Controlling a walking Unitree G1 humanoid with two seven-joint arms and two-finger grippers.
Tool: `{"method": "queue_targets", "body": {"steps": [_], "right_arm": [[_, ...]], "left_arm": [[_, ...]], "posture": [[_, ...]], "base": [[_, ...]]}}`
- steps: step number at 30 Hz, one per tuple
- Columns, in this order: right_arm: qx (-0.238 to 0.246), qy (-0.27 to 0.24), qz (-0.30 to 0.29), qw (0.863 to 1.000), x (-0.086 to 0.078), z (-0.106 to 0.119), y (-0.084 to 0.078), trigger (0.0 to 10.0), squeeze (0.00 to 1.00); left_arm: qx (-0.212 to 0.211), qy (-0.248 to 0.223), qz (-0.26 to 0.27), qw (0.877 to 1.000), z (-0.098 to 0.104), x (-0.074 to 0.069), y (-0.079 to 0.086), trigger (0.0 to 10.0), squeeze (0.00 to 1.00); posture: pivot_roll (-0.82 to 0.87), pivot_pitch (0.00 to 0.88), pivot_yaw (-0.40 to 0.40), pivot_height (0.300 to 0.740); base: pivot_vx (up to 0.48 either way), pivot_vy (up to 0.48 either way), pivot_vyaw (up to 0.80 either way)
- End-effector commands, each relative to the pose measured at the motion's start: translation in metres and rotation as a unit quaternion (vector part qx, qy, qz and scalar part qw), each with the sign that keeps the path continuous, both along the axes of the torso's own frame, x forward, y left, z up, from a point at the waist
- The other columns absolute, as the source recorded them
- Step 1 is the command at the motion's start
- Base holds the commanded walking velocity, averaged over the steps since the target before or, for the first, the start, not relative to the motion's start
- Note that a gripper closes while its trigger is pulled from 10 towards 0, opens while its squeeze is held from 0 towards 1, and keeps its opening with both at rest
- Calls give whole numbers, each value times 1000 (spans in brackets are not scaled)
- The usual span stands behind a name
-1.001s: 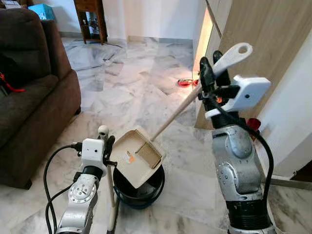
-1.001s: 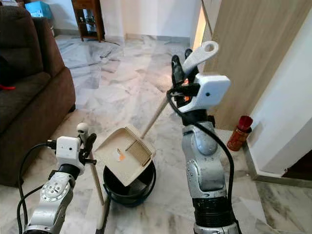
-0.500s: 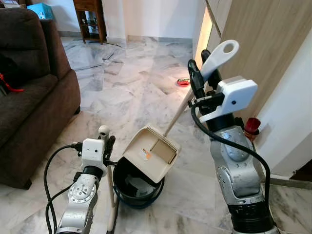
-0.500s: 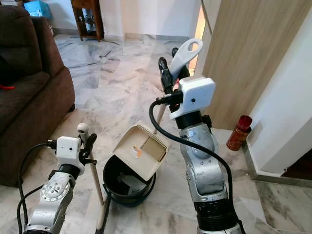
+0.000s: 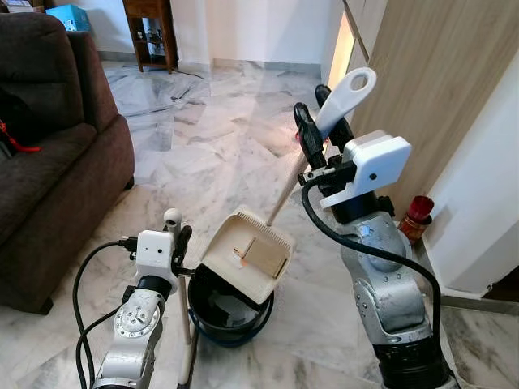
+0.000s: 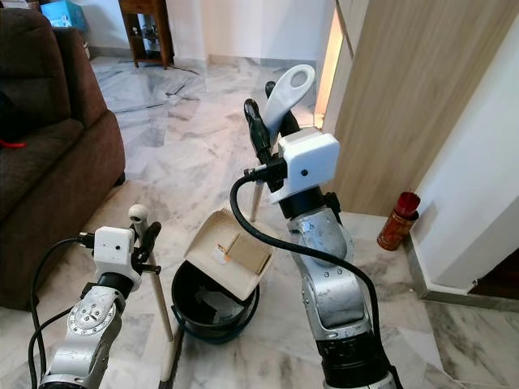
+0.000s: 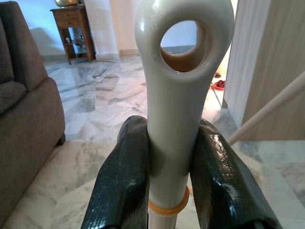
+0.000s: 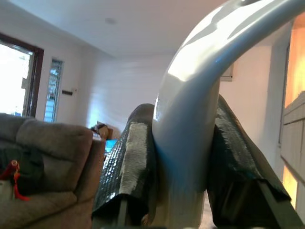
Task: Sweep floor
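Emptying stage, judged near complete: right hand clamped on dustpan handle, tilted over black bin; left hand clamped on broom handle.

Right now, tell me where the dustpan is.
The dustpan hangs tilted over the black bin on the floor ahead, between both arms, its long handle clamped in the right gripper.
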State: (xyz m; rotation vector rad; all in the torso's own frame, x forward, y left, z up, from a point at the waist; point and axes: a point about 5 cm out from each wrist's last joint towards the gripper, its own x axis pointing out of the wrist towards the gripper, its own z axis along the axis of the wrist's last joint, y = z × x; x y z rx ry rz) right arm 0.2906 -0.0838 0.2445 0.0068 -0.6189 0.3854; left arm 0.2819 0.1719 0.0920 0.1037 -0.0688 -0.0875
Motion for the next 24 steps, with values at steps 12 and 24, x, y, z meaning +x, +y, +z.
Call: {"method": "queue_targets", "body": {"steps": [12, 24], "right_arm": [[75, -41, 16, 996, -10, 25, 1, 10000, 0], [34, -64, 14, 997, -13, 24, 10, 10000, 0]], "left_arm": [[-2, -27, -10, 1000, 11, 3, -5, 10000, 0], [-2, -27, -11, 1000, 11, 4, -5, 10000, 0]], "posture": [[45, 0, -20, 740], [48, 0, -20, 740]], "base": [[0, 0, 0], [0, 0, 0]]}}
